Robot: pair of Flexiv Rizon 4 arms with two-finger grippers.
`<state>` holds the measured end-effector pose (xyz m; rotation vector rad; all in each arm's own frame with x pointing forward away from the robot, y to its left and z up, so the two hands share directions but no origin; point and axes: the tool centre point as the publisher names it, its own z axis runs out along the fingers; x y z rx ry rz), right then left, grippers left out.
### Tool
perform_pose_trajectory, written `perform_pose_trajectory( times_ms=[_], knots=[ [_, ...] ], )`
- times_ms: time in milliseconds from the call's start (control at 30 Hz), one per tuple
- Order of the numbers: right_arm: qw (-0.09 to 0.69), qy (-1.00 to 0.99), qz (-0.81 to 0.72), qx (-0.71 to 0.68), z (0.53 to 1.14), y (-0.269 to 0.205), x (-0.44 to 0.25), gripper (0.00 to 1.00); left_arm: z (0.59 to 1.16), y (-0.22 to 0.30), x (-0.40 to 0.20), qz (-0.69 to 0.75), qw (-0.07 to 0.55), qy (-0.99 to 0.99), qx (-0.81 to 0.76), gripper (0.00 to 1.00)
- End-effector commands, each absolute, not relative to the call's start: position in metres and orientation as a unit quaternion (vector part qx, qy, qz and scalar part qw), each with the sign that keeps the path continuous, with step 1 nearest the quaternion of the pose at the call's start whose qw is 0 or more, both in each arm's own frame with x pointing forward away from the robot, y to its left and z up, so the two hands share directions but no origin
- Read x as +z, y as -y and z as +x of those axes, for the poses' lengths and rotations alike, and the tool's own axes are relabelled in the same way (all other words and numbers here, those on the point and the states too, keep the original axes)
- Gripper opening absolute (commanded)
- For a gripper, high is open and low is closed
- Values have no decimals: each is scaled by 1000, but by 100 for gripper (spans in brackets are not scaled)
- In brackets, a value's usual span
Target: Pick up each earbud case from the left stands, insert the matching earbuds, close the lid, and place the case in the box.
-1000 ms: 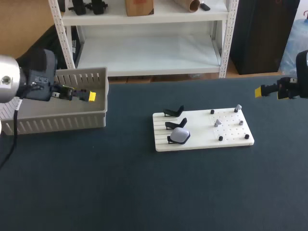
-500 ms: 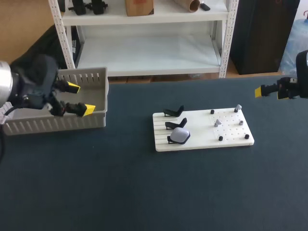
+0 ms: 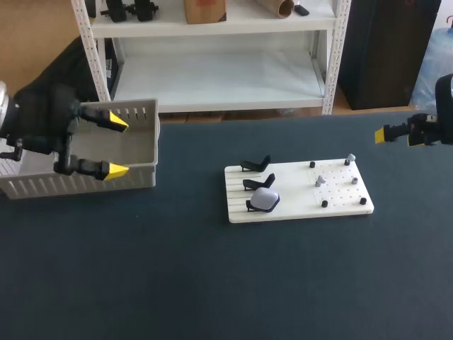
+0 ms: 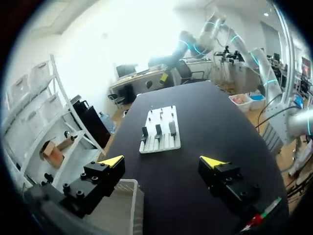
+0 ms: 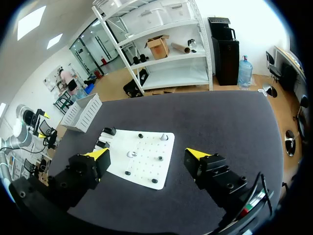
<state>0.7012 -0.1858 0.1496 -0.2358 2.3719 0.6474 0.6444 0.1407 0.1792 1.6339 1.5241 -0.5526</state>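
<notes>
Dark table (image 3: 212, 283): white board (image 3: 294, 193) ctr, box (image 3: 85, 181) far left.

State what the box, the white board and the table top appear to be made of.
Box: likely moulded plastic, pale grey, matte; its walls carry even rows of slots.
Board: probably plastic or painted sheet, white, smooth; grooves on one part, a grid of small holes on the other.
Table top: dark, matte, perhaps cloth or a rubbery mat; it shows no glare.
</notes>
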Motion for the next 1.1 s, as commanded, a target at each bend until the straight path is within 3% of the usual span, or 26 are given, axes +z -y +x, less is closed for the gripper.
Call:
perform_pose_trajectory(
  times_ms=[33, 600, 1100],
  knots=[
    [329, -907, -91, 248, 701, 186, 150, 100, 644, -126, 168, 646, 430, -568, -275, 100],
    [329, -907, -91, 248, 701, 186, 150, 100, 634, 4, 119, 594, 458, -582, -316, 100],
    [329, -907, -91, 248, 701, 186, 150, 100, 634, 4, 119, 594, 458, -582, -316, 100]
  ],
)
